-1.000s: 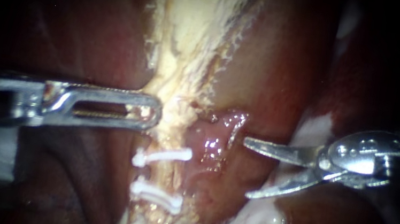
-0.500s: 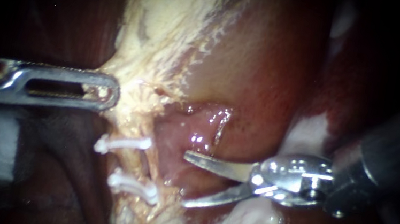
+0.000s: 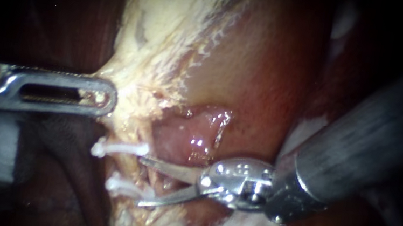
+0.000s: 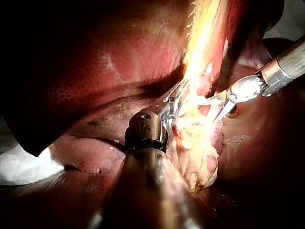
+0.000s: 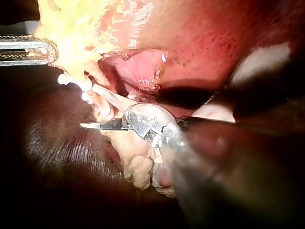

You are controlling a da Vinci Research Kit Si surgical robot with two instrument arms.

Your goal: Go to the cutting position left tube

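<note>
Liver (image 3: 268, 75): red-brown, filling the background.
Pale tissue (image 3: 172, 26): a yellow-white band down the middle.
Right instrument (image 3: 141, 181): the tool's jaws spread, straddling the left tube.
Left instrument (image 3: 105, 98): the tool's jaws pinching the pale tissue's edge.
Left tube (image 3: 143, 171): a thin strand between the spread jaws.
Upper clip (image 3: 119, 147): white, just beside the top jaw's tip.
Lower clip (image 3: 126, 188): white, against the bottom jaw.

Shafts of left instrument (image 3: 111, 99) and right instrument (image 3: 140, 181) run off the view's edges.
</note>
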